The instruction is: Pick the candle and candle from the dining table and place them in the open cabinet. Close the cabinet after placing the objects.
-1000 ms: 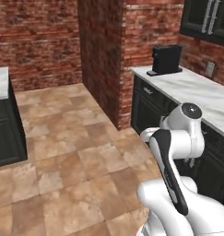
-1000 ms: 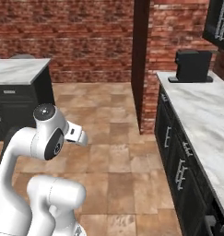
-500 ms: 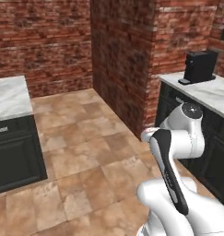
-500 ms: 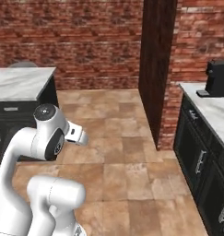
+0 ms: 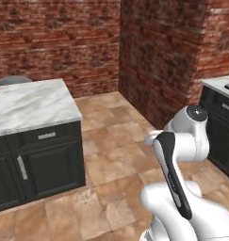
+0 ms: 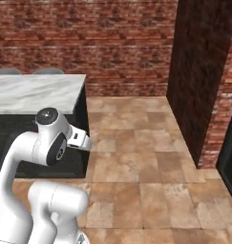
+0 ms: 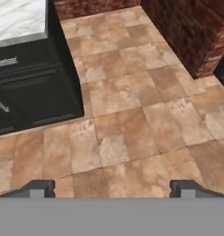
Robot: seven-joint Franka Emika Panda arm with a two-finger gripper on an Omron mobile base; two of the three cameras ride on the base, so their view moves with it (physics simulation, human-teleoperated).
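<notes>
The dining table (image 5: 31, 103) has a white marble top and black panelled fronts with silver handles; it stands at the left, and nothing shows on the part of its top in view. It also appears at the left as the table (image 6: 36, 90) and at the upper left as the table (image 7: 16, 18). Both candles and the cabinet are out of view. My gripper (image 7: 112, 188) is open, its fingertips (image 7: 37, 188) wide apart over bare floor tiles with nothing between them. The arm is folded close above the base.
A dark brick pillar (image 5: 158, 56) juts out from the back wall, also seen as the pillar (image 6: 198, 71). A black counter (image 5: 219, 117) with a marble top runs along the right. Two grey chair backs (image 6: 7, 71) rise behind the table. Tiled floor lies open between table and pillar.
The whole picture has shifted: the base has turned left, so the right counter slid toward the edge and the dining table came into view. The gripper stays open.
</notes>
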